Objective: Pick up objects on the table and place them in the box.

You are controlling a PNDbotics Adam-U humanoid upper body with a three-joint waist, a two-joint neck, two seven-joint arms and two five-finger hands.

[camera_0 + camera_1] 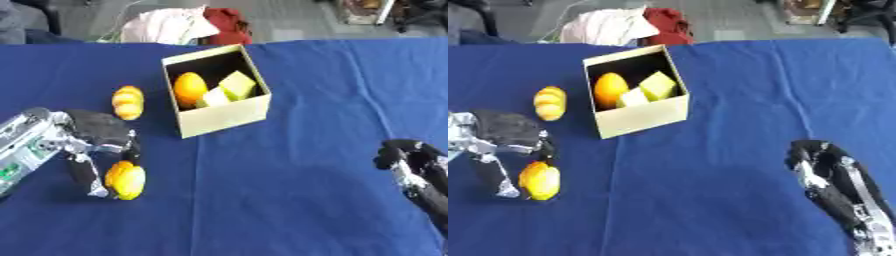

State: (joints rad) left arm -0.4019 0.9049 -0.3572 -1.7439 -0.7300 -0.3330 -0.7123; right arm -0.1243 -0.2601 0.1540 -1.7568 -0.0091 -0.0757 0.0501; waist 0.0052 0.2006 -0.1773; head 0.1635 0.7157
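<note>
An open cream box (pixel 226 116) stands at the middle back of the blue table (pixel 289 190). Inside it lie an orange fruit (pixel 189 88) and two pale green blocks (pixel 229 89). Left of the box lies a ridged yellow-orange piece (pixel 128 102) on the cloth. Nearer the front left, a yellow-orange fruit (pixel 127 181) sits on the table, and my left hand (pixel 98 131) reaches down over it with fingers curled on both sides of it. My right hand (pixel 826 170) hovers at the lower right, fingers relaxed, holding nothing.
White and red cloth (pixel 188 25) is heaped beyond the table's far edge, behind the box. Blue cloth stretches between the box and my right hand.
</note>
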